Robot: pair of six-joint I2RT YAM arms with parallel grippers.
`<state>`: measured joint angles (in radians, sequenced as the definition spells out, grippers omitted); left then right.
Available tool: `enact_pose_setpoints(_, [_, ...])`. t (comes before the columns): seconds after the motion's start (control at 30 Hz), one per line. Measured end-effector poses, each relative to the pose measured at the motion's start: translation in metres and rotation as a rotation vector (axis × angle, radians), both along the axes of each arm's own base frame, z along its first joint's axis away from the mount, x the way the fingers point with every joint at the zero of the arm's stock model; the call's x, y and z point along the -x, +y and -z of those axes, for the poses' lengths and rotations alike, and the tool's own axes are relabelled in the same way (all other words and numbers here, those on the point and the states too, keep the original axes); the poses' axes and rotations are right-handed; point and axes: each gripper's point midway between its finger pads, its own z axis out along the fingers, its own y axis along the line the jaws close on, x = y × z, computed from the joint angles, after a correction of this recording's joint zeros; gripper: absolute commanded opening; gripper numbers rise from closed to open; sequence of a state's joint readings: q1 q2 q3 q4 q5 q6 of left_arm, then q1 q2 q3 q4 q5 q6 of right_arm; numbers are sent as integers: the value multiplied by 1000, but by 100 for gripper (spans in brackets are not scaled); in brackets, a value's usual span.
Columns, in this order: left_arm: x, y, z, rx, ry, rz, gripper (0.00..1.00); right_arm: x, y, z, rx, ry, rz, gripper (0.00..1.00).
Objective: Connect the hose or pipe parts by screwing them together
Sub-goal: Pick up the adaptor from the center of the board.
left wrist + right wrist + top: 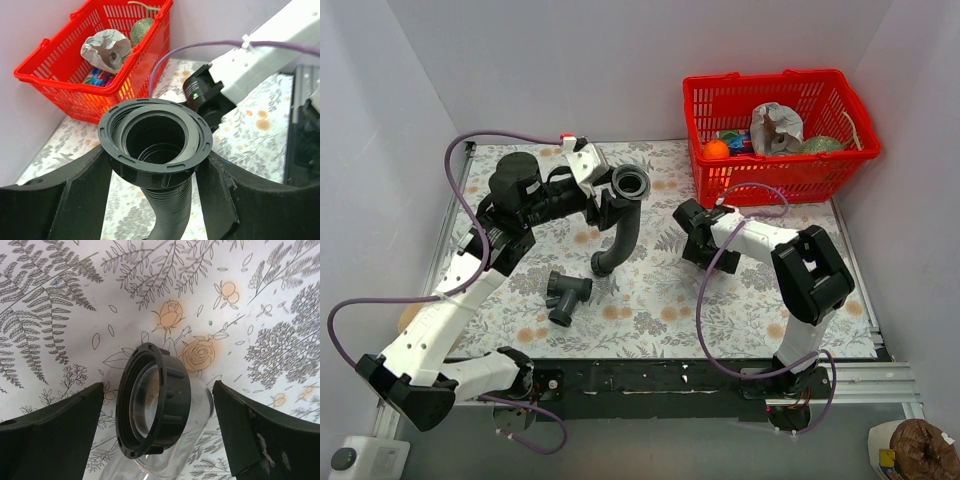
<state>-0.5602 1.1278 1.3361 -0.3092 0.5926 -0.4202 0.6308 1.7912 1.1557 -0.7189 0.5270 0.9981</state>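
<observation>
My left gripper (610, 200) is shut on the black ribbed hose (623, 235) just under its wide collar (630, 182), which it holds up off the mat. In the left wrist view the collar (150, 172) opens toward the camera, and my left gripper (155, 165) clamps the hose (170, 210) from both sides. The dark grey T-shaped fitting (567, 293) lies loose on the mat beside the hose's lower end. My right gripper (157, 390) is open around a clear tube (200, 440) with a black threaded ring (172, 390) lying on the mat; neither finger touches it. From above, my right gripper (692, 235) hides that tube.
A red basket (775, 172) with an orange ball and crumpled wrappers stands at the back right, also seen in the left wrist view as the basket (60, 80). White walls close in the flower-print mat (650, 310). Purple cables loop off both arms.
</observation>
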Motion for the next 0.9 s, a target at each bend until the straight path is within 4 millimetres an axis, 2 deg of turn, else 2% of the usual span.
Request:
enact_pose_setpoints(0.17, [7,-3,-13,100,72,6,0,-6,-4,-6,64,0,-99,98])
enact_pose_setpoints(0.4, [17,-16,-29,249,156,85,0,1,-6,-20,66,-22,-183,98])
enact_pose_setpoints(0.67, [30,-24,-15,353,292,161,0,5,-2,-48,5,-92,-259,98])
enact_pose_setpoints(0.9, [39,-20,-34,429,331,179,0,21,-2,-42,-30,-30,-169,98])
